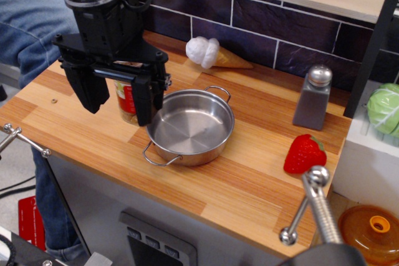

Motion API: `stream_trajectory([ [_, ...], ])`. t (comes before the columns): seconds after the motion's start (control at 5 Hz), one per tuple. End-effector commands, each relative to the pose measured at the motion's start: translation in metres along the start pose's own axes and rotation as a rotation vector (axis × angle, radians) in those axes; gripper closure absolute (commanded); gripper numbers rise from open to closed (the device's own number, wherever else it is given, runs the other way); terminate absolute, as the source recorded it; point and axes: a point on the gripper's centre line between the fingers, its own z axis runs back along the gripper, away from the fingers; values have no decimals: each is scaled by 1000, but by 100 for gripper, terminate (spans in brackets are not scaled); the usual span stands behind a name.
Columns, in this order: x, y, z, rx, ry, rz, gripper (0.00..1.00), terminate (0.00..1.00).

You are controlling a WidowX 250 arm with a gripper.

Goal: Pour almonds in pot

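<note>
Observation.image, single view, one arm. Gripper (118, 95): black, pointing down, jaws spread wide, holding nothing. Jar of almonds (126, 101): upright, long axis vertical, red label facing out, seen in the gap between the two fingers, left of pot and just beside its rim. From this angle, unclear whether jar sits truly between the jaws or a little behind them; no contact visible. Fingertips level with lower half of jar, so a close would likely land on the body, not the lid. Pot (190, 128): empty, steel, two loop handles, standing on wooden counter (249, 185); right finger overlaps its left rim in view. Pour direction, judged: rightward from jar, a short carry. Right of pot: strawberry (305, 154), near; shaker (312, 98), farther back. Behind pot: toy ice cream cone (215, 54), lying on side.
</note>
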Motion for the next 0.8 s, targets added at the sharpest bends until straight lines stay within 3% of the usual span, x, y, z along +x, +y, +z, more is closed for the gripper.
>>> stream_trajectory([
  [0.0, 0, 0, 0, 0, 0, 0, 0, 0],
  [0.4, -19, -4, -6, -177, 85, 361, 0, 0],
  [0.6, 37, 34, 48, -261, 145, 581, 0, 0],
])
